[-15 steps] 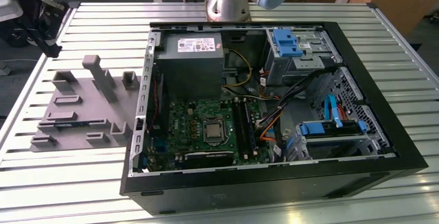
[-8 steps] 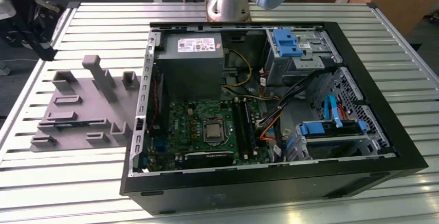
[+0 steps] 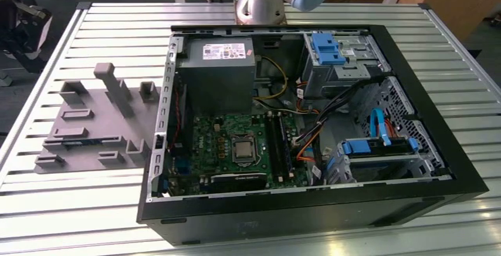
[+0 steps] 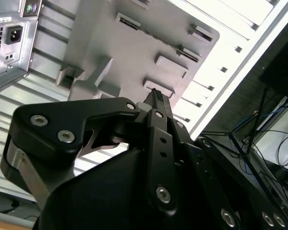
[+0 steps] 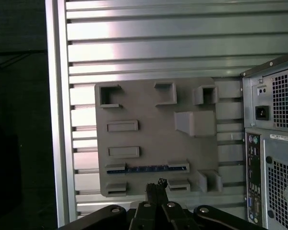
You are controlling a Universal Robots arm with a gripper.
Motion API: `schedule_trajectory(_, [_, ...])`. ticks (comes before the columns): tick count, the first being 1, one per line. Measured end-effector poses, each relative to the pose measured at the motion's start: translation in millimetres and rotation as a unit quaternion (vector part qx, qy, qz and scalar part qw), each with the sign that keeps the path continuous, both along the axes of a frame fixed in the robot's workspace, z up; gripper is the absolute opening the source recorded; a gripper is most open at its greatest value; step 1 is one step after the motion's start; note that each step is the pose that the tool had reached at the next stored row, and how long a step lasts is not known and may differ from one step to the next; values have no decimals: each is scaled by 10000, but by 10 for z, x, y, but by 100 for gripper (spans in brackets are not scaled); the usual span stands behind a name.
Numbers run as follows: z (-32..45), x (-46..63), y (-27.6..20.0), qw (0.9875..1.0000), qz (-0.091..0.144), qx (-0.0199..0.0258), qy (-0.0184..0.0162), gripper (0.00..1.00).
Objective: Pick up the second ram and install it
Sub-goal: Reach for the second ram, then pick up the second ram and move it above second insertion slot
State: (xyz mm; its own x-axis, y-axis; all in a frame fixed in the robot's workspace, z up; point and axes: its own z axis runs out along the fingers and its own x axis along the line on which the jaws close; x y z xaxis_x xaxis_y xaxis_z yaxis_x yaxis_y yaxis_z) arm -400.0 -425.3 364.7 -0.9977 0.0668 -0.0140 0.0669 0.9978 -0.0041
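Observation:
The second ram (image 5: pixel 146 168) is a thin bluish strip standing on edge between two holders of the grey fixture (image 5: pixel 149 134). In the exterior view the ram (image 3: pixel 88 143) sits in the near part of that fixture (image 3: pixel 94 121), left of the open computer case (image 3: pixel 313 209). My gripper (image 5: pixel 156 184) hangs well above the fixture, its black fingertips pressed together with nothing between them. In the first wrist view the tips appear just beside the ram strip, not touching it. In the second wrist view the shut gripper (image 4: pixel 155 97) shows over the fixture (image 4: pixel 134 48).
The case lies open on a slatted metal table (image 3: pixel 63 209). Inside are the green motherboard (image 3: pixel 227 144) with long black slots (image 3: pixel 278 144), a grey power supply (image 3: pixel 219 74), cables and blue drive brackets (image 3: pixel 368 147). The case's rear panel (image 5: pixel 273 143) faces the fixture.

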Motion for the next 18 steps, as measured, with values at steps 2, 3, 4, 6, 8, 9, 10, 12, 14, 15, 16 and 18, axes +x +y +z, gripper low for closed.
schedule_trajectory(2, [-10, -51, -7, 10000, 0, 0, 1, 11])
schedule_trajectory(3, [-14, -73, -8, 10000, 0, 0, 2, 11])
schedule_trajectory(4, [-18, -95, -10, 10000, 0, 0, 2, 11])
schedule_trajectory(6, [-23, -125, -14, 10000, 0, 0, 3, 11])
schedule_trajectory(8, [-27, -145, -15, 10000, 0, 0, 3, 11])
schedule_trajectory(9, [-27, -150, -16, 10000, 1, 0, 3, 11])
schedule_trajectory(10, [-27, -153, -16, 10000, 1, 0, 3, 11])
schedule_trajectory(12, [-27, -154, -15, 10000, 3, 0, 3, 11])
schedule_trajectory(14, [-27, -154, -15, 10000, 6, 0, 3, 11])
schedule_trajectory(15, [-27, -154, -15, 10000, 6, 0, 3, 11])
schedule_trajectory(16, [-27, -154, -15, 10000, 6, 0, 3, 11])
schedule_trajectory(18, [-27, -154, -15, 10000, 7, 0, 3, 11])
